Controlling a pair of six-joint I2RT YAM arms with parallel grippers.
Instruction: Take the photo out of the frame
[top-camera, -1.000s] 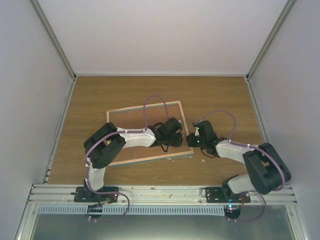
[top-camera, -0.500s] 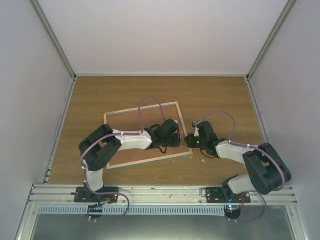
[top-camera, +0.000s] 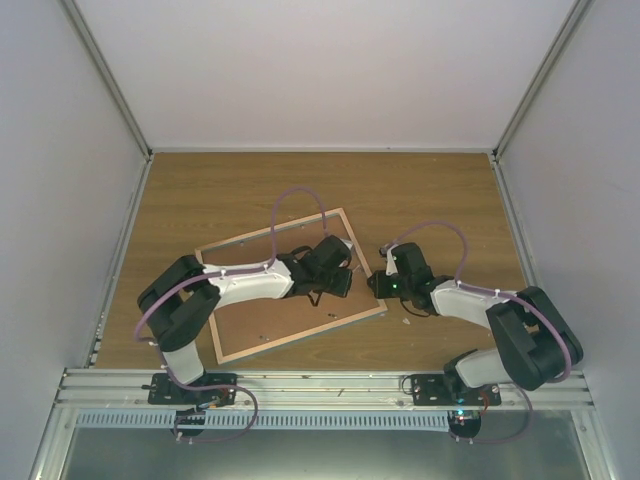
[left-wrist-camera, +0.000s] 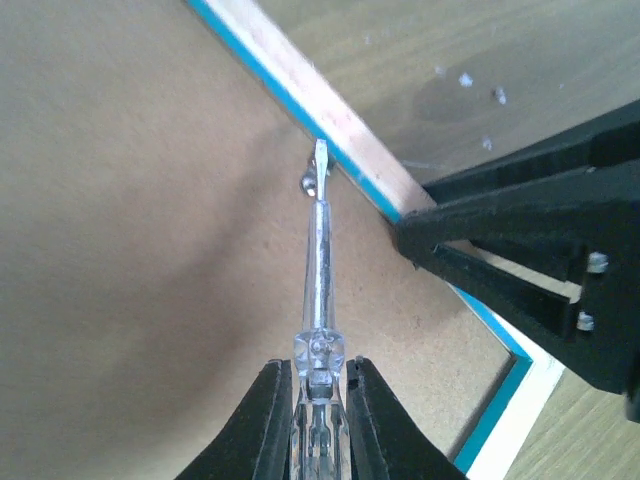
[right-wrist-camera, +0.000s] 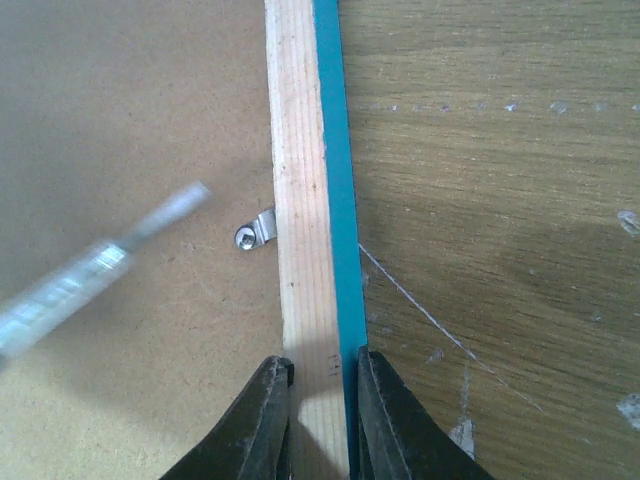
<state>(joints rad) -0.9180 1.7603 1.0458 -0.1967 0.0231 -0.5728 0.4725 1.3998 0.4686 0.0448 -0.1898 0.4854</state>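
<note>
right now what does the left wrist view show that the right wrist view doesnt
Left wrist only: the left gripper shut on the clear tool, and the frame's corner. Right wrist only: the metal clip in full. Both: the right gripper pinching the frame's edge, the tool, the brown back panel.

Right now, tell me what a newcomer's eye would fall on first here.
The frame lies askew on the table, brown back up. The left gripper grips a clear-handled screwdriver, its tip by a small metal clip beside the frame's right edge. The right gripper pinches that pale wooden edge nearby.
</note>
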